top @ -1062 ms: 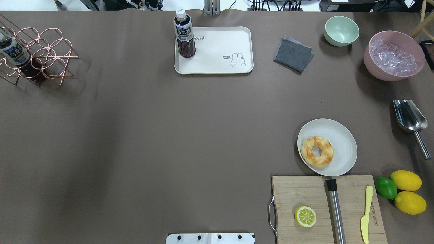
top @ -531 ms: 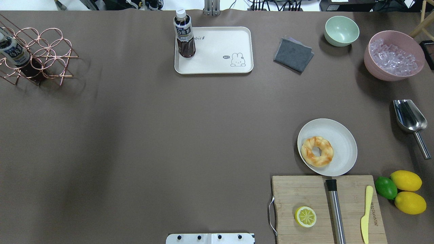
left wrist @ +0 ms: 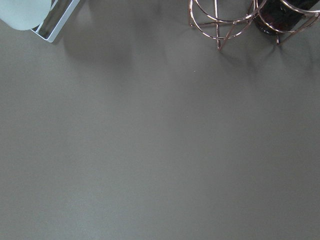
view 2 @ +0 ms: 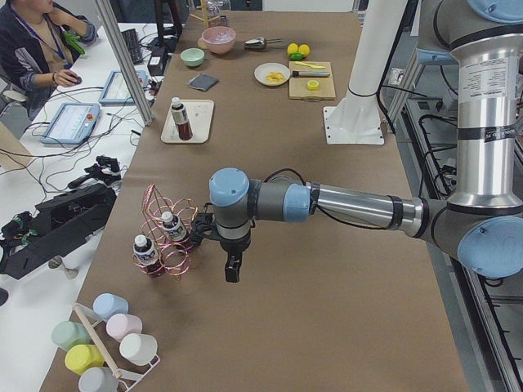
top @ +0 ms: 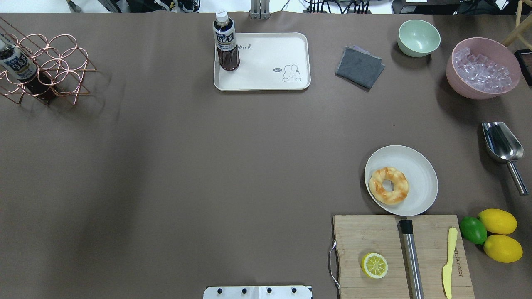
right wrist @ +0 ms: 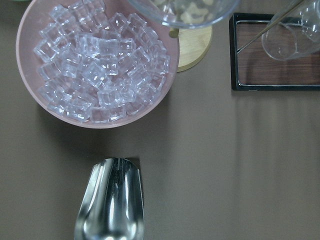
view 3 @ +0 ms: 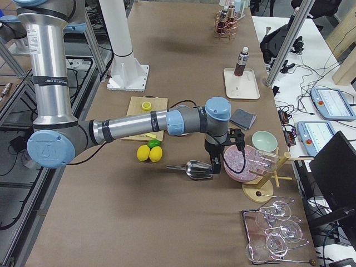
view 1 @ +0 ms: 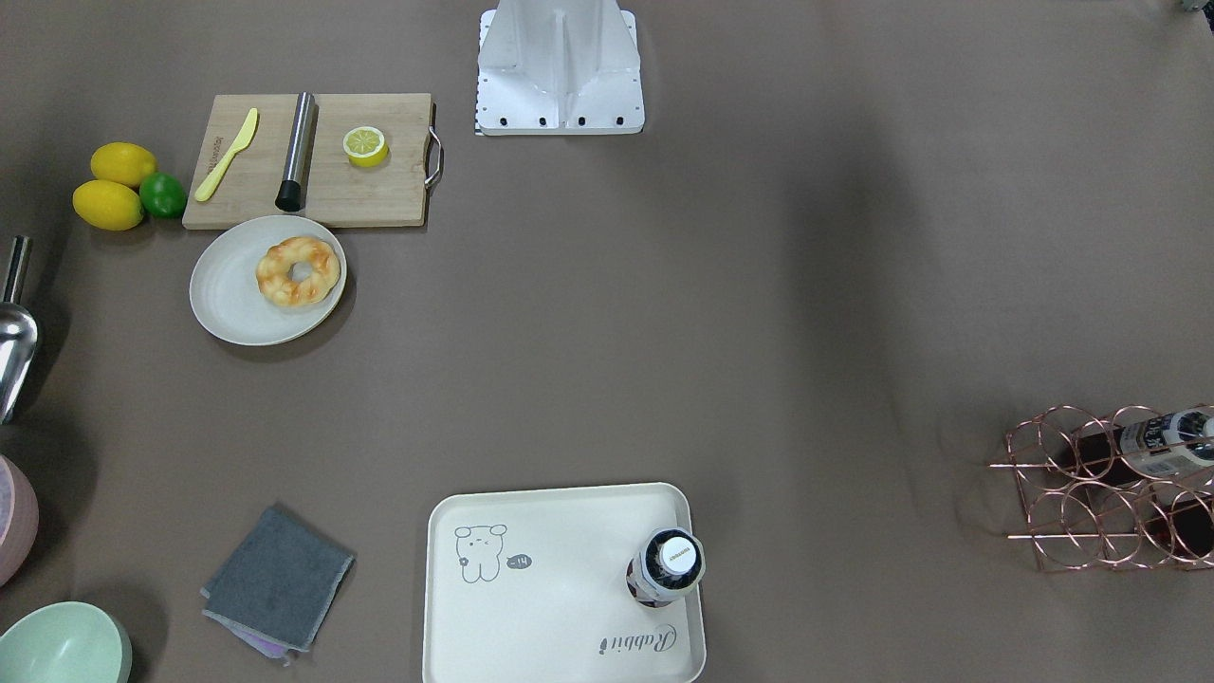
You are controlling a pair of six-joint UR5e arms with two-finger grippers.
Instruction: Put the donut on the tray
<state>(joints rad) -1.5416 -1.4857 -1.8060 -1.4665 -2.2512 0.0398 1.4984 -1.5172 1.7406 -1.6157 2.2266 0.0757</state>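
The donut (top: 388,185), a golden braided ring, lies on the left part of a round off-white plate (top: 419,174) at the right of the table; it also shows in the front-facing view (view 1: 298,271). The cream tray (top: 270,79) with a grey drawing sits at the far middle, with a dark bottle (top: 225,41) standing in its left corner. My left gripper (view 2: 233,269) hangs over the table near the copper rack. My right gripper (view 3: 214,164) hangs between the metal scoop and the ice bowl. Both show only in side views, so I cannot tell whether they are open or shut.
A cutting board (top: 374,236) with a lemon half (top: 374,265), a steel rod and a yellow knife lies in front of the plate. Lemons and a lime (top: 490,232), a metal scoop (top: 501,143), a pink ice bowl (top: 482,68), a green bowl (top: 418,37), a grey cloth (top: 359,67) and a copper rack (top: 45,66) ring the table.
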